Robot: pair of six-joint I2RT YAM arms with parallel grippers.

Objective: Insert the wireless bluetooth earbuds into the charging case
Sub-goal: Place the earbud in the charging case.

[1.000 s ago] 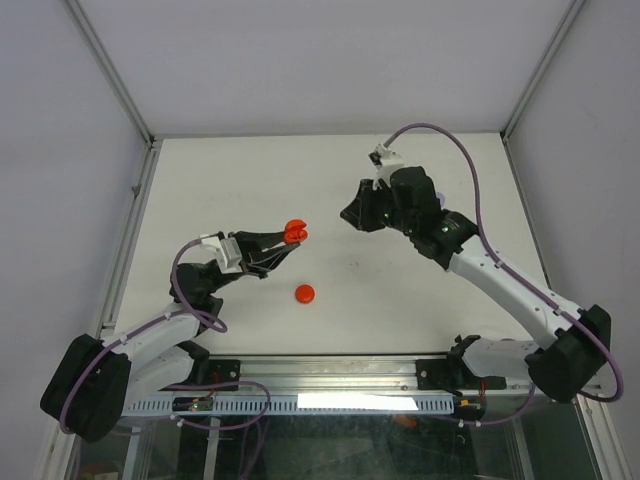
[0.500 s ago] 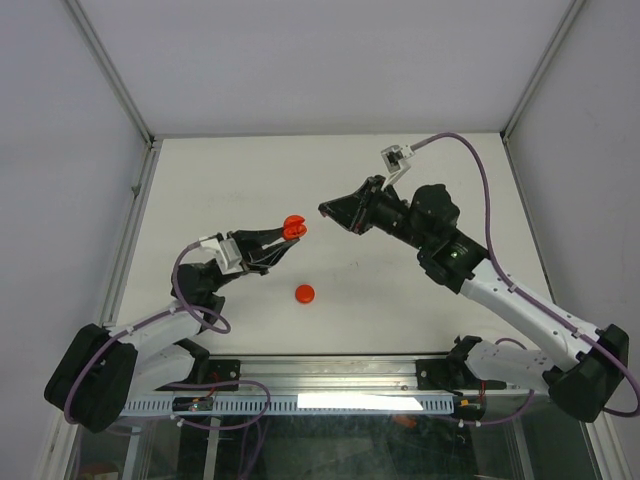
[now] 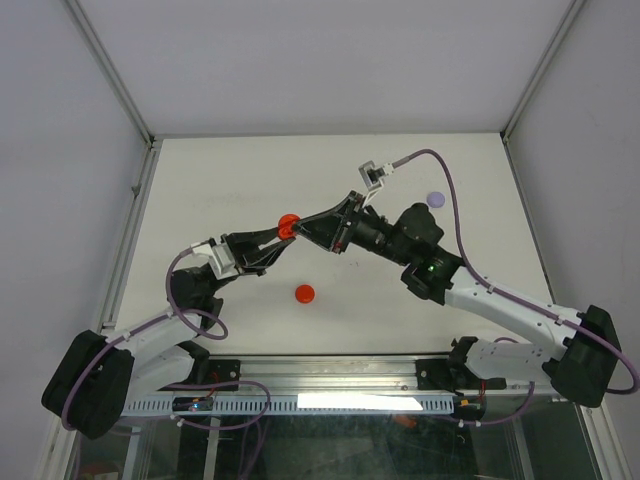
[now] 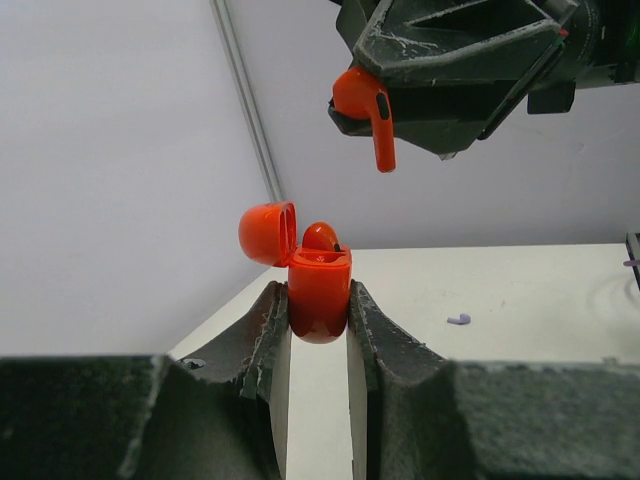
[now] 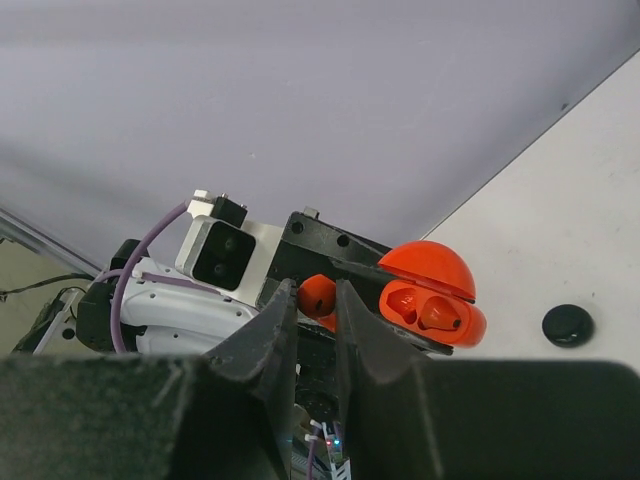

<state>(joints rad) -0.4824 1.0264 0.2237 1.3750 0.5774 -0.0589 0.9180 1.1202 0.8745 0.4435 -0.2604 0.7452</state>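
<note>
My right tool (image 5: 314, 318) pinches a red earbud (image 4: 368, 100), stem down, just above the open case (image 4: 319, 288) clamped in my left tool (image 4: 318, 318).

Glossy red plastic: charging case (image 4: 320, 305), earbud (image 4: 362, 98). Matt black, scuffed: left pincer (image 4: 317, 290). Matt off-white: table (image 3: 250, 180).

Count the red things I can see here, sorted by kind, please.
Charging case: 1, open, in the left gripper
Earbuds: 2, one in the right gripper, one seated in the case
Round disc: 1, on the table
Total: 4
</note>
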